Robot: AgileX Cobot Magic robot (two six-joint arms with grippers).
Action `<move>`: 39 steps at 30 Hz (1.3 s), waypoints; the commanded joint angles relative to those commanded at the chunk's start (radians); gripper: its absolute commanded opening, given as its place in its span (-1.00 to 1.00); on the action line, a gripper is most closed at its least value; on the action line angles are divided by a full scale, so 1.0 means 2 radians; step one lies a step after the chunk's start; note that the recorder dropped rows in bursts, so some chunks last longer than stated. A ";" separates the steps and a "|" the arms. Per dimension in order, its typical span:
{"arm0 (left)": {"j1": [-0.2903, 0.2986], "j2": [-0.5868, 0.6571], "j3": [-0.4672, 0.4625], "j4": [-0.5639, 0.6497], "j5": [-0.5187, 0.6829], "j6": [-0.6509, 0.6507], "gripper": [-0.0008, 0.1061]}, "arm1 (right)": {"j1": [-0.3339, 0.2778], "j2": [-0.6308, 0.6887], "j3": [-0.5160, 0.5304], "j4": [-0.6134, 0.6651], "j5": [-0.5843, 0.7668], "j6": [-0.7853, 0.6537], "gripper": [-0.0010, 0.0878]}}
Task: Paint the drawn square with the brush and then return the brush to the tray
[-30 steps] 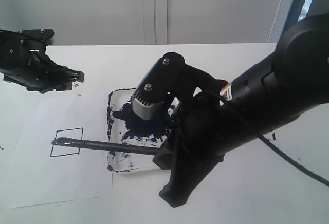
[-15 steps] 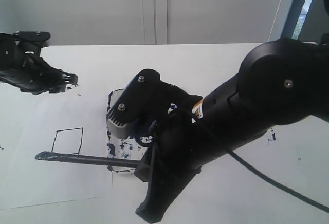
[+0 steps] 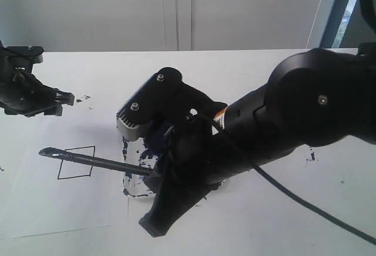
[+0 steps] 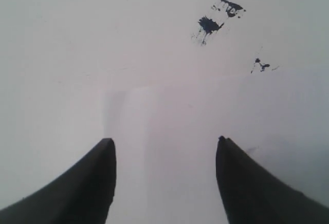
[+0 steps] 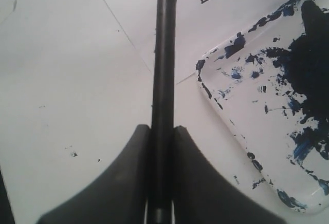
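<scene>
Right pincer (image 5: 162, 131) is being clamped on the brush (image 3: 94, 162), whose long axis is being pointed straight ahead of it, nearly level, with the tip at the blank square's (image 3: 75, 169) far edge. Painting is judged barely begun; next, the tip needs lowering and sweeping inward. Tray (image 5: 241, 116) is lying just beside the pincer.

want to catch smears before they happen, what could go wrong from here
1. In the exterior view the brush tip seems to sit past the left edge of the square. Touching down there would paint outside the outline.
2. The right hand pinches only the thin handle, so pressing on the paper could twist the brush or make it slip.
3. The right arm hangs over the wet tray and might smear paint.
</scene>
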 joint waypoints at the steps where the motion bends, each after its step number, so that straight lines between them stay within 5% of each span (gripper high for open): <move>1: -0.005 0.002 0.000 0.000 -0.005 0.000 0.17 | 0.000 0.002 0.000 -0.001 -0.001 0.000 -0.98; 39: -0.009 0.049 0.000 -0.008 -0.078 -0.076 0.17 | 0.000 0.025 0.000 -0.060 0.028 0.004 -0.98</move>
